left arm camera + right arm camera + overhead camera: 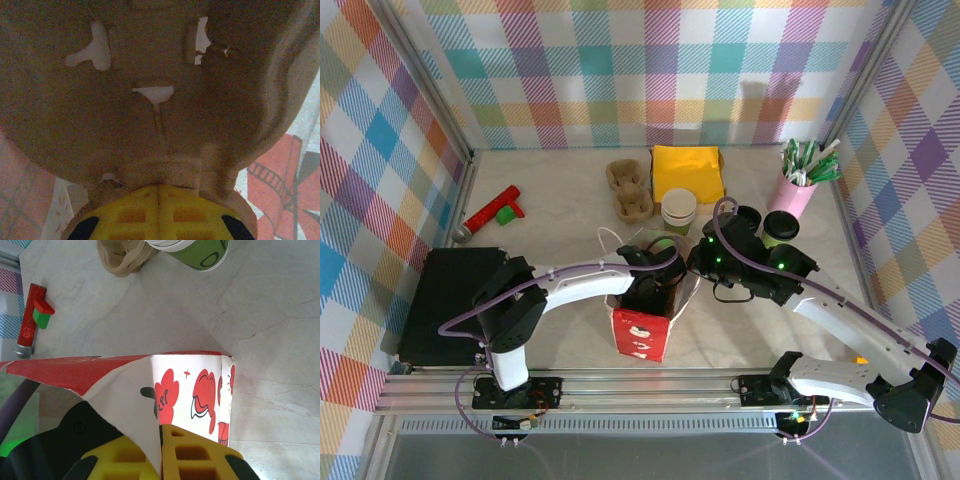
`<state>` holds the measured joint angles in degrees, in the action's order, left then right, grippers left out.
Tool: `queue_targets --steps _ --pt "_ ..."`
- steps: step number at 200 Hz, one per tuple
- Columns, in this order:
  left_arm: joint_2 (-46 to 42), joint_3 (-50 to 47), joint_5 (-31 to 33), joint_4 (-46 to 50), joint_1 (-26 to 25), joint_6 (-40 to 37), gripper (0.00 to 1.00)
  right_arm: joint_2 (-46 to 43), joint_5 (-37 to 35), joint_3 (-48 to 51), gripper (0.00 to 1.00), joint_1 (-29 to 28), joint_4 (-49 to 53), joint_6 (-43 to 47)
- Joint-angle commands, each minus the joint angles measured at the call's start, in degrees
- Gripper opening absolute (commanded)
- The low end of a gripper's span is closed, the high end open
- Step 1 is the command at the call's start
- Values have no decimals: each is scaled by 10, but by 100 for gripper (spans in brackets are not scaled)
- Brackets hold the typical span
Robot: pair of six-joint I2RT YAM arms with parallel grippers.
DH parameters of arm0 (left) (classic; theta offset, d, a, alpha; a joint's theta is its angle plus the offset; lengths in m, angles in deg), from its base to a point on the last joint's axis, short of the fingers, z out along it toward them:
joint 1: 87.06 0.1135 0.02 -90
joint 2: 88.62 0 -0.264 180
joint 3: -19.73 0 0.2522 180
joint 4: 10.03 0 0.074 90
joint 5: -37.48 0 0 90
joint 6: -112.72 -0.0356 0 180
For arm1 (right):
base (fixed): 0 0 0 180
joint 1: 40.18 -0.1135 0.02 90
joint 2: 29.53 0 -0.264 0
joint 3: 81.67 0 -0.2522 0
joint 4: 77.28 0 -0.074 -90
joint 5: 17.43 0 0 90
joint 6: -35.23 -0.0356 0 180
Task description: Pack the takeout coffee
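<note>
The takeout coffee, a small cup under a black lid, stands on the table right of centre, just behind my right arm. A red-and-white paper bag stands open at the front middle. My right gripper is shut on the bag's upper side wall, with the paper pinched between the yellow pads; from above it sits at the bag's right rim. My left gripper reaches down into the bag's mouth, shut on the edge of a brown pulp cup carrier.
Behind the bag are a stack of lidless cups, more brown carriers and yellow napkins. A loose black lid lies beside the coffee. A pink holder of sticks stands back right, a red tool and a black tray left.
</note>
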<state>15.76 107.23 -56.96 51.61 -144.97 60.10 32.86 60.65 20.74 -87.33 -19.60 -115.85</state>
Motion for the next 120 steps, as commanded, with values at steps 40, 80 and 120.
queue_targets --steps 40,80,120 --pt "57 -22 -21 -11 8 7 1 -8 -12 -14 0 1 16 1" --pt "68 -36 -28 -27 10 8 0 -6 -11 -18 0 1 16 3" --pt "37 -26 -19 -21 7 5 0 -4 -9 -18 0 1 15 4"
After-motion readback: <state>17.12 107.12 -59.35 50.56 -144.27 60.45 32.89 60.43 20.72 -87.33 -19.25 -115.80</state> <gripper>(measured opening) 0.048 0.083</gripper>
